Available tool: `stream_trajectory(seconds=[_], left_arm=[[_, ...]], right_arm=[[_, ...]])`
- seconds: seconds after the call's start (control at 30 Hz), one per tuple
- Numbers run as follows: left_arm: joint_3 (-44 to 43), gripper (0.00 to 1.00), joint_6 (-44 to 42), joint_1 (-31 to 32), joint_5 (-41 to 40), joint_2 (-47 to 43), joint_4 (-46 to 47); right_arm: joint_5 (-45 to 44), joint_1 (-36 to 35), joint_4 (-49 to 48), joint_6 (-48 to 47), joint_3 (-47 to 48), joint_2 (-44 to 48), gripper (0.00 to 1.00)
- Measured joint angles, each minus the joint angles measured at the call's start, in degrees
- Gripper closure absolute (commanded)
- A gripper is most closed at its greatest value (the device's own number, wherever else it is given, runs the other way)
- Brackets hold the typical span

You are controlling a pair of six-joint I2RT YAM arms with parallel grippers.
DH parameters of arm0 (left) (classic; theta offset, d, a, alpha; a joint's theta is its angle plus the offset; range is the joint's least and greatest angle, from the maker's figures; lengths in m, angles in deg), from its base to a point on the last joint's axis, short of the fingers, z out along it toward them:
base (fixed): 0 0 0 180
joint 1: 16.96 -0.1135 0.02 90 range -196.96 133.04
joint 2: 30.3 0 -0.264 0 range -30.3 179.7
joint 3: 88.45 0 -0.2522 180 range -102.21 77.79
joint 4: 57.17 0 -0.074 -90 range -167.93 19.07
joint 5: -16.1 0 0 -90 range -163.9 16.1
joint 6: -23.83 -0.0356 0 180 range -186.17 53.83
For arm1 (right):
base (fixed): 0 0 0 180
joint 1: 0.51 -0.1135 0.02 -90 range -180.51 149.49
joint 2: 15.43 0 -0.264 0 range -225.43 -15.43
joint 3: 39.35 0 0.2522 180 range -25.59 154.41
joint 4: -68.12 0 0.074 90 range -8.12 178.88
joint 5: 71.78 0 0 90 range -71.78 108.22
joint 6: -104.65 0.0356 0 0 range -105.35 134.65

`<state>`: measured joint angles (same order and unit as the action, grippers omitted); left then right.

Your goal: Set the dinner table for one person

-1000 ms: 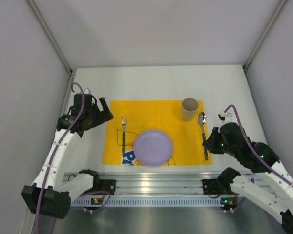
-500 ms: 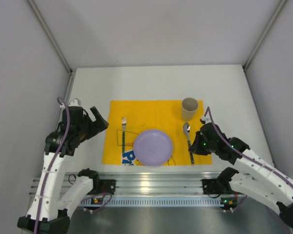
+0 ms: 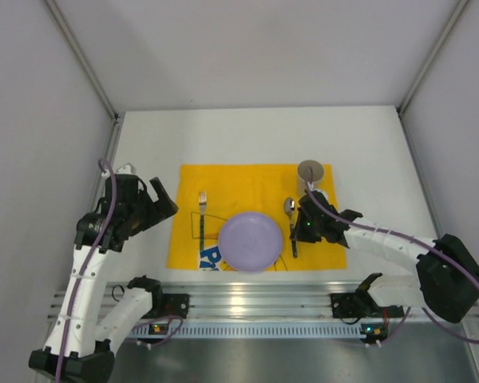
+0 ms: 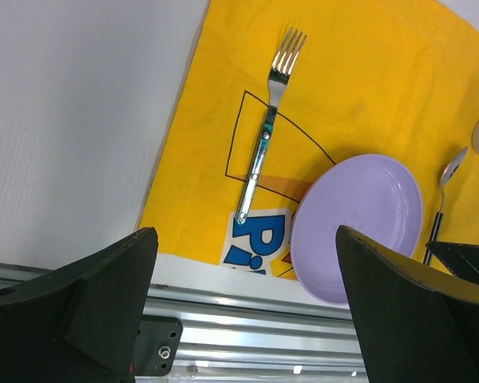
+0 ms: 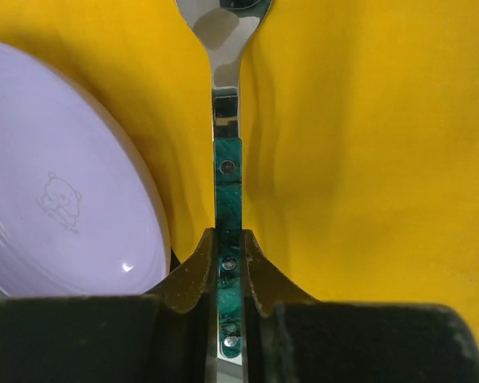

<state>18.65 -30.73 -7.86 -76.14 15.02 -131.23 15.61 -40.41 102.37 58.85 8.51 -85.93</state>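
On the white dinner table (image 3: 223, 136) lies a yellow placemat (image 3: 247, 187). On it are a lilac plate (image 3: 250, 241), a fork (image 3: 201, 215) to its left and a beige cup (image 3: 310, 175) at the far right corner. My right gripper (image 3: 297, 233) is shut on the green handle of a spoon (image 5: 227, 179) and holds it just right of the plate (image 5: 64, 207), bowl pointing away. My left gripper (image 3: 161, 201) is open and empty over the table left of the placemat; its view shows the fork (image 4: 265, 136) and the plate (image 4: 358, 227).
A silver aluminium rail (image 3: 247, 299) runs along the near edge of the table, also in the left wrist view (image 4: 247, 319). Pale walls enclose the table on three sides.
My right gripper has carried the spoon leftward across the placemat, from its right edge to right beside the plate. My left arm drew back toward the near edge and is still moving slowly.
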Motion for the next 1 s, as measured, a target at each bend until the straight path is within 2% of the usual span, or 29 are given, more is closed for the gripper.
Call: stream_trajectory(seconds=[0.07, 0.1, 0.13, 0.3, 0.43, 0.57, 0.67, 0.77, 1.0], left_arm=[[0.0, 0.01, -0.46, 0.0, 0.0, 0.81, 0.02], [0.0, 0.01, -0.7, 0.0, 0.0, 1.22, 0.04], [0.0, 0.01, -0.92, 0.0, 0.0, 1.49, 0.07], [0.0, 0.01, -1.99, 0.0, -0.2, 3.23, 0.61], [0.0, 0.02, -2.64, 0.0, -0.17, 6.29, 1.9], [-0.02, 0.01, -3.17, 0.0, -0.2, 9.38, 4.35], [-0.11, 0.02, -4.09, 0.0, -0.22, 11.39, 6.12], [-1.11, 0.01, -5.22, 0.0, -0.15, 13.49, 8.13], [-1.31, 0.01, -6.71, 0.0, -0.42, 13.79, 14.67]], right_arm=[[-0.17, 0.0, -1.42, 0.37, 0.0, -0.74, 0.68], [-0.35, -0.02, -1.88, 0.52, 0.0, -0.83, 0.54], [-0.42, -0.02, -2.16, 0.76, 0.04, -0.85, 0.47], [-1.01, -0.09, -0.74, 0.42, 1.14, -0.09, 0.29], [-1.97, -0.5, 3.85, -0.7, 3.15, 6.56, 0.27], [-2.19, -2.43, 10.1, -3.13, 5.42, 18.93, 0.26], [-0.24, -3.13, 14.71, -5.44, 7.04, 31.54, 0.17], [0.37, -3.21, 19.56, -5.86, 8.74, 42.75, 0.0], [-3.13, -3.32, 33.03, -0.35, 9.18, 63.95, 0.0]])
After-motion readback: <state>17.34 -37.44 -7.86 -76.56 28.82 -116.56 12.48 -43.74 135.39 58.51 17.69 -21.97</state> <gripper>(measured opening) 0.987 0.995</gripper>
